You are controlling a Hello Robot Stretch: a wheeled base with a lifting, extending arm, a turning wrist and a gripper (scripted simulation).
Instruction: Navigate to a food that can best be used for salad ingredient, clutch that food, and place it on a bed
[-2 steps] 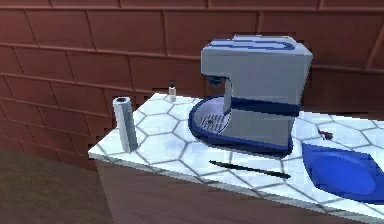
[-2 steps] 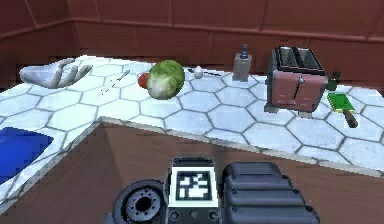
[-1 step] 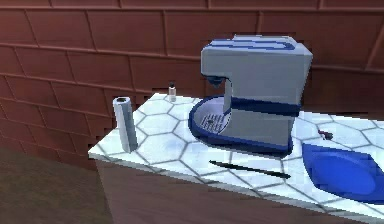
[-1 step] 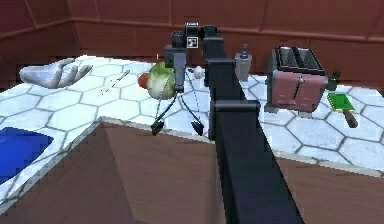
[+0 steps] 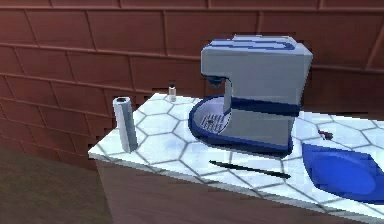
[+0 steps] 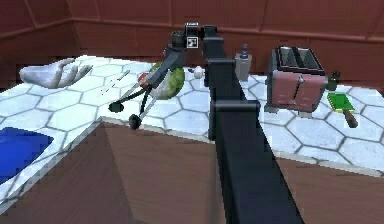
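Observation:
A round green thing with a red patch, perhaps a lettuce (image 6: 170,80), is on the hex-tiled counter (image 6: 70,115) near the brick wall. My arm (image 6: 240,150) rises from the arm side view's bottom edge and reaches over the counter. The gripper (image 6: 128,110) hangs left of the arm's far end, its dark body crossing in front of the green thing. One fingertip (image 6: 135,121) ends above the counter's front edge. I cannot tell whether the gripper holds anything.
In the arm side view, a red toaster (image 6: 296,76), a green-headed utensil (image 6: 341,103), a bottle (image 6: 241,65), a white crumpled thing (image 6: 52,72) and a blue plate (image 6: 20,150). Ahead on the counter, a blue-grey coffee machine (image 5: 250,95), a grey cylinder (image 5: 123,122) and a blue plate (image 5: 345,170).

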